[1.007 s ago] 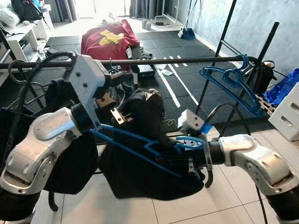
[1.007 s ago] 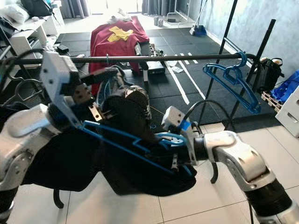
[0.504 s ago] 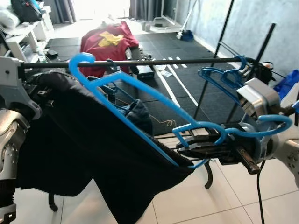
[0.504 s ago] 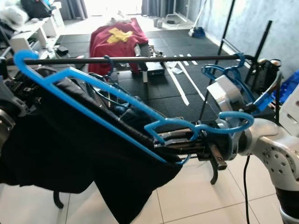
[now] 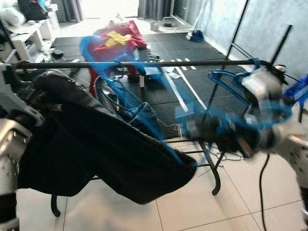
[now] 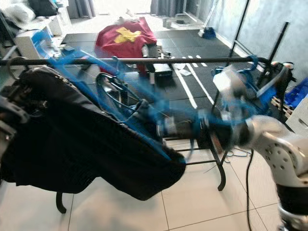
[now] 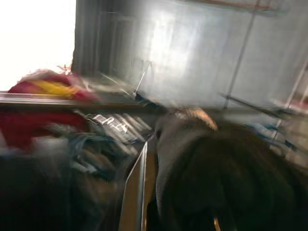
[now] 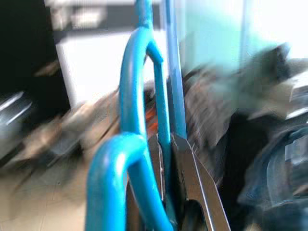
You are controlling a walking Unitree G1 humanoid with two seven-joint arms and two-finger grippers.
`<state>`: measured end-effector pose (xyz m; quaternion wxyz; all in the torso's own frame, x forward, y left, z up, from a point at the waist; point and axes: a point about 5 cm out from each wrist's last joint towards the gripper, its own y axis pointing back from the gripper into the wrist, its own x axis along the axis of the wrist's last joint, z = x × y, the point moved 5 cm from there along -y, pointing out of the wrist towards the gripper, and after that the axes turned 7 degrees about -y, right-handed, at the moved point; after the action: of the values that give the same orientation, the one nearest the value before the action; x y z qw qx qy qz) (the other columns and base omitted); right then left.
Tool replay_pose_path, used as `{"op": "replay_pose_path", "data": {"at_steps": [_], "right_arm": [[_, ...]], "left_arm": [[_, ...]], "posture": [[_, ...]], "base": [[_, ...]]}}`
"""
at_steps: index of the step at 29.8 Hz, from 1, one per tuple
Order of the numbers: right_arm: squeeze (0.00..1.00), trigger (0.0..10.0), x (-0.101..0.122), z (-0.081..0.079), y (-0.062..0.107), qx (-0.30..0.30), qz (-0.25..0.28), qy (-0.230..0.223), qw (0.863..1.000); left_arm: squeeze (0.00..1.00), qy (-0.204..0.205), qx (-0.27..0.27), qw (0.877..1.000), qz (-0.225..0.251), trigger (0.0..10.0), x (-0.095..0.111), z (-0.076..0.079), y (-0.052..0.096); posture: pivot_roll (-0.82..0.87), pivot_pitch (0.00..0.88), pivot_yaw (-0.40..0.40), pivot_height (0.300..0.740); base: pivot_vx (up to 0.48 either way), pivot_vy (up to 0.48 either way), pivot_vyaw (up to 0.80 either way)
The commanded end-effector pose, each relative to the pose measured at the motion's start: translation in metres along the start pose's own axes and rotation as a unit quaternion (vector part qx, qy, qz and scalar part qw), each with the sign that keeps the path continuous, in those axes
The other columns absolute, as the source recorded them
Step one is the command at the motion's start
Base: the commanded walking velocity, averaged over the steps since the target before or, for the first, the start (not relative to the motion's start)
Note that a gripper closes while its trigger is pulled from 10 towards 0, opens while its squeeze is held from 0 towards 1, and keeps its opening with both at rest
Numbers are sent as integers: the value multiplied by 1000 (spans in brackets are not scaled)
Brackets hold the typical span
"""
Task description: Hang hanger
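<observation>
Right claw [image 8: 166,192] clamped on blue hanger [image 8: 132,110], hanger motion-blurred, carrying black garment [image 5: 106,149] just below clothes rail [image 5: 144,63], left claw state indeterminate, second blue hanger [image 5: 226,77] hooked on rail.

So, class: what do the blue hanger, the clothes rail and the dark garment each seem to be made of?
Blue hanger: probably plastic; glossy, rounded, evenly coloured, clamped in the right gripper.
Clothes rail: likely metal tube; thin, straight, dark with a slight sheen.
Dark garment: soft matt fabric; it sags and folds.
</observation>
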<state>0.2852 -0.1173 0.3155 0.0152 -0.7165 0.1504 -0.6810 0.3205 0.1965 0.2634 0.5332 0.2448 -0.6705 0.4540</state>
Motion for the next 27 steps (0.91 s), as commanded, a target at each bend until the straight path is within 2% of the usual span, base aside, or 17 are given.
{"op": "replay_pose_path", "data": {"at_steps": [1,3,4,5,6,7,9,10,14,15,18,19,20,21,25,26,27], "right_arm": [[0,0,25,21,-4,-61,80,11,995],[0,0,25,21,-4,-61,80,11,995],[0,0,43,37,-7,-98,154,-3,983],[0,0,43,37,-7,-98,154,-3,983],[0,0,54,53,-11,-118,244,-61,961],[0,0,54,63,-15,-124,300,-117,939],[0,0,54,63,-15,-124,300,-117,939],[0,0,45,71,-22,-122,335,-176,917],[0,0,45,71,-22,-122,335,-176,917],[0,0,28,71,-35,-110,345,-231,903],[0,0,28,71,-35,-110,345,-231,903],[0,0,8,55,-53,-69,329,-275,900],[0,0,8,55,-53,-69,329,-275,900],[0,0,-11,31,-67,-18,301,-309,902],[0,0,-11,31,-67,-18,301,-309,902],[0,0,-24,11,-75,26,285,-340,896],[0,0,-36,0,-83,47,276,-368,887]], "left_arm": [[0,56,-157,985,-40,0,-27,66,7],[0,56,-157,985,-40,0,-27,66,7],[0,98,-250,961,-68,0,-45,113,20],[0,98,-250,961,-68,0,-45,113,20],[0,145,-305,938,-84,0,-58,154,26],[0,171,-331,923,-94,0,-66,181,27],[0,171,-331,923,-94,0,-66,181,27],[0,183,-343,915,-103,0,-74,201,25],[0,183,-343,915,-103,0,-74,201,25],[0,177,-303,929,-123,0,-88,203,13],[0,177,-303,929,-123,0,-88,203,13],[0,156,-206,958,-127,0,-98,173,-7],[0,156,-206,958,-127,0,-98,173,-7],[0,183,-118,974,-70,0,-75,137,-29],[0,183,-118,974,-70,0,-75,137,-29],[0,224,-66,972,1,0,-43,111,-45],[0,280,-78,952,98,0,4,109,-61]], "posture": [[-94,46,-11,736],[-94,46,-11,736],[-95,44,-9,736],[-95,44,-9,736],[-88,42,-16,736],[-81,41,-19,736],[-81,41,-19,736],[-80,40,-20,736],[-80,40,-20,736],[-81,40,-20,736],[-81,40,-20,736],[-79,42,-15,736],[-79,42,-15,736],[-80,44,-13,736],[-80,44,-13,736],[-75,44,-17,736],[-68,41,-23,736]], "base": [[0,0,0],[0,0,0],[0,0,0],[0,0,0],[0,0,0],[0,0,0],[0,0,0],[0,0,0],[0,0,0],[0,0,0],[0,0,0],[0,0,0],[0,0,0],[0,0,0],[0,0,0],[0,0,0],[0,0,0]]}}
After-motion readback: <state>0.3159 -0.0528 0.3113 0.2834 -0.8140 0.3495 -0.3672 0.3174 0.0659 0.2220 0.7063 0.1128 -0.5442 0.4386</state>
